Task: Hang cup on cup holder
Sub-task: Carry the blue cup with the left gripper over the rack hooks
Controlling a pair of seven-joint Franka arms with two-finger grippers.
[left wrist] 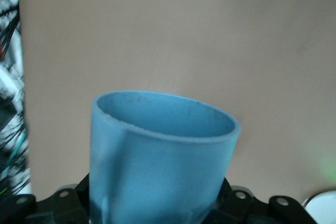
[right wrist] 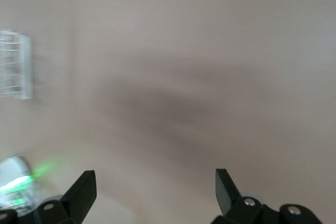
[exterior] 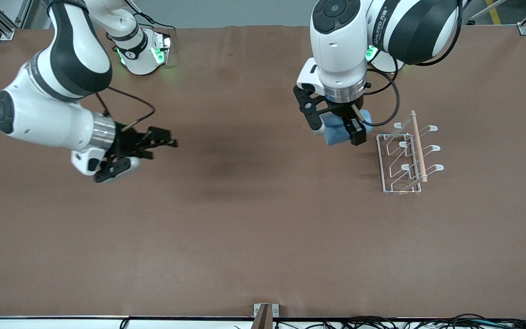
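Left pincer (exterior: 339,131) clamped on blue cup (exterior: 336,132), airborne beside wire cup holder (exterior: 404,157) near bench's left-arm edge; hanging remains. Right pincer (exterior: 146,148) apart, moving.

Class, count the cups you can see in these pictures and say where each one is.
1. The blue cup is held in the left tool, in the air beside the cup holder. None hang on the holder.

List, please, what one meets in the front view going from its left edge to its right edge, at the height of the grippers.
Right gripper, open and moving over bare table → left gripper, shut on the blue cup → white wire cup holder on the table.
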